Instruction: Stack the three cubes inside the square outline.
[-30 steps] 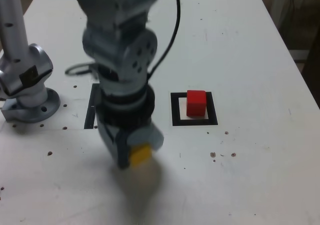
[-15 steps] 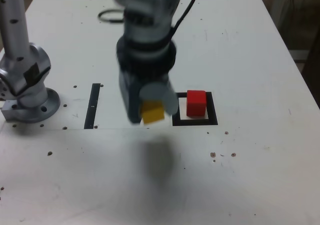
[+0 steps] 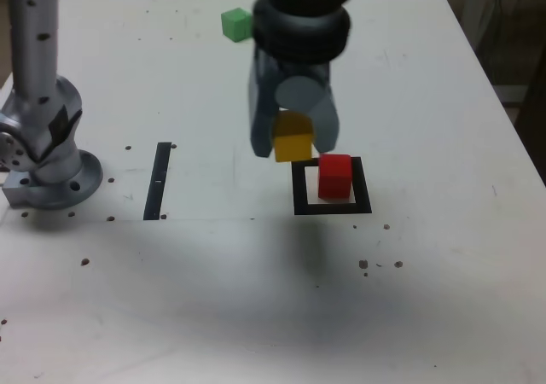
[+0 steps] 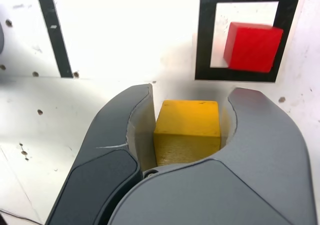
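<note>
The white tabletop point(image 3: 426, 299) fills nearly the whole exterior view, its surface flecked with small dark specks and holes; beyond its far right corner a strip of dim room shows, too blurred to read. The arm's grey base point(image 3: 47, 158) stands near the tabletop's left edge in the exterior view. The arm itself reaches down over the middle, with a black cable trailing toward the far edge. A thin black strip point(image 3: 158, 179) lies flat between the base and the centre.

The square outline point(image 3: 299, 188) sits near the middle of the tabletop — a thick black border around white. The red cube point(image 3: 334, 177) rests inside it, closer to one side of the white field than the other in the wrist view point(image 4: 251, 47).

The tool point(image 3: 293, 145) is closed on the yellow cube point(image 3: 293, 141), one finger against each side face point(image 4: 187, 130), holding it off the surface just beside the outline's edge nearer the base, not over the red cube. The green cube point(image 3: 236, 23) lies alone near the far edge — well apart from the rest.
</note>
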`<state>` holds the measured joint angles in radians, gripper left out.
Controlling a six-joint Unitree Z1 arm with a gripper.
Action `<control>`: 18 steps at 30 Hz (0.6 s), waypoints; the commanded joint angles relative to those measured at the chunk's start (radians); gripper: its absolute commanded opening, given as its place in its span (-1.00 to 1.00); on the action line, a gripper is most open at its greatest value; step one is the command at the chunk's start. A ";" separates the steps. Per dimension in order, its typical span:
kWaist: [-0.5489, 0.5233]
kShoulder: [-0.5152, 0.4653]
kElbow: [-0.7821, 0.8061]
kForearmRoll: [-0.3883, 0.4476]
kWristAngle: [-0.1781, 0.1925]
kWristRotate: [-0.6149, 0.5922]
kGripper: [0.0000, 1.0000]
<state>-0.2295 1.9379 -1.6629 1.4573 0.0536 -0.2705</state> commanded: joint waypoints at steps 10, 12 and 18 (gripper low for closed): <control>0.076 0.143 -0.124 0.013 -0.012 0.117 -0.68; 0.090 0.162 -0.144 0.018 -0.014 0.133 -0.67; 0.132 0.186 -0.166 0.023 -0.024 0.173 -0.65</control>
<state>-0.1015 2.1196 -1.8231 1.4779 0.0321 -0.1015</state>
